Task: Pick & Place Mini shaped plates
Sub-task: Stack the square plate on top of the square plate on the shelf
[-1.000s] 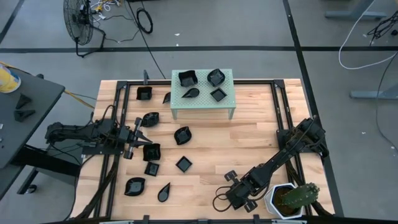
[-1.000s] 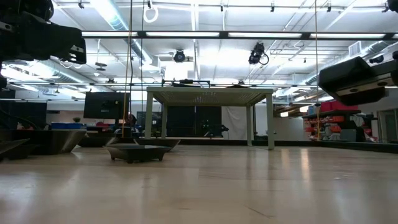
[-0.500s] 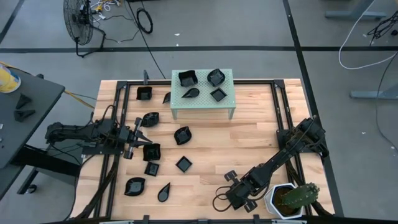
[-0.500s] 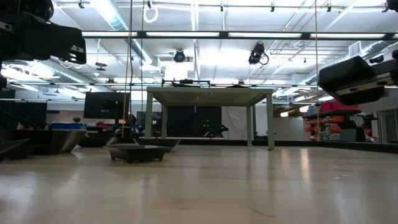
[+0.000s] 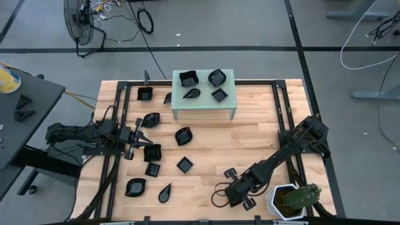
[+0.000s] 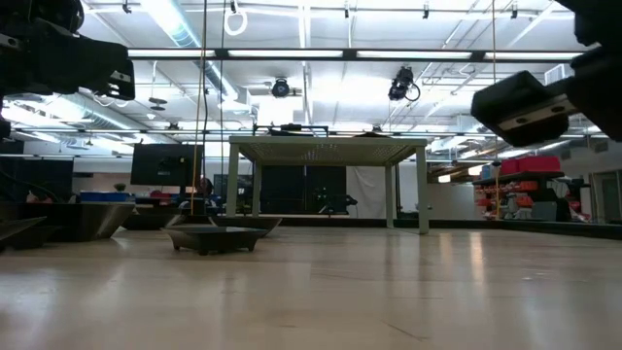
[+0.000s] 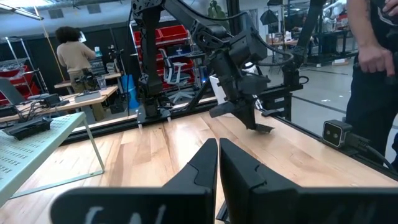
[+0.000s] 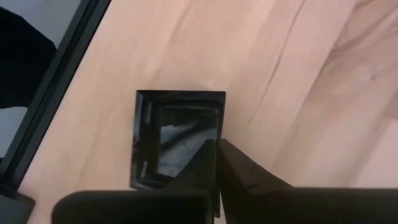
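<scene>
My right wrist view shows my right gripper (image 8: 216,149) with its jaws closed on the rim of a square mini plate (image 8: 177,138). From above, more mini shaped plates (image 5: 184,135) dot the wooden worktop (image 5: 250,140) and four sit on the green stand (image 5: 203,94). My left gripper (image 5: 142,139), jaws closed and empty, waits by one. A person (image 7: 73,57) stands beyond. No writing reads.

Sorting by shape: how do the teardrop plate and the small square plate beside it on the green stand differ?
The teardrop plate tapers to a point; the small square plate has four straight sides. On the stand, the teardrop plate lies toward the left arm, the small square plate toward the right arm. Both are black.
</scene>
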`<state>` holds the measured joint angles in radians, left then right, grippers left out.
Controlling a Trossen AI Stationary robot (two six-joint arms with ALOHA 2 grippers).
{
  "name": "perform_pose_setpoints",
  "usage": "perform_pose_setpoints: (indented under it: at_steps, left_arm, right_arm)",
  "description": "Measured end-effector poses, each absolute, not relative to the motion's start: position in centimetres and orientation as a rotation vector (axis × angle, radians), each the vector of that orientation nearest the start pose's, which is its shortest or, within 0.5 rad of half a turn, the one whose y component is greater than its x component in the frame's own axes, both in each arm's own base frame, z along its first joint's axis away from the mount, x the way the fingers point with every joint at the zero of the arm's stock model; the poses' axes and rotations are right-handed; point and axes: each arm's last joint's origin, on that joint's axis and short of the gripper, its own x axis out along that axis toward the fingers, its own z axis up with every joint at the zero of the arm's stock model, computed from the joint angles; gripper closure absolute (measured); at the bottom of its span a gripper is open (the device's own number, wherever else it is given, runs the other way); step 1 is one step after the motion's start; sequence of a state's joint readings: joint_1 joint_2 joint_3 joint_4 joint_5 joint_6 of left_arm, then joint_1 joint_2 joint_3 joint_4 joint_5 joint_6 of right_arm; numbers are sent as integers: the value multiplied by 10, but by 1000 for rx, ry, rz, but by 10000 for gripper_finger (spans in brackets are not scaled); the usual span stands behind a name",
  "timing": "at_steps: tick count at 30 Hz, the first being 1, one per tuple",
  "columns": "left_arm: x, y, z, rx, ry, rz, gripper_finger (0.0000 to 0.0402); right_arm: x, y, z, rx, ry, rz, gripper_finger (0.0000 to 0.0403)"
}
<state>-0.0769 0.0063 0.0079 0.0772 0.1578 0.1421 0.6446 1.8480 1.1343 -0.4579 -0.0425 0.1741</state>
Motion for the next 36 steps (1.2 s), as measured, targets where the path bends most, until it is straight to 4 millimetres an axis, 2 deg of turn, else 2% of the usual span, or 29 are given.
perform_pose_setpoints:
  at_steps: [10,15,22,28,36]
  left_arm:
    - [96,-12,173,145,-96,-229,378]
    - [96,-12,173,145,-96,-229,378]
    - [96,-12,173,145,-96,-229,378]
    - [96,-12,173,145,-96,-229,378]
    - [96,-12,173,144,-96,-229,378]
  right_arm:
    - [289,200,170,-143,1141,453,394]
    - [294,183,191,-19,1089,324,394]
    - [297,138,236,229,953,23,394]
    - [290,83,274,504,801,-269,394]
    - [283,18,310,600,596,-373,394]
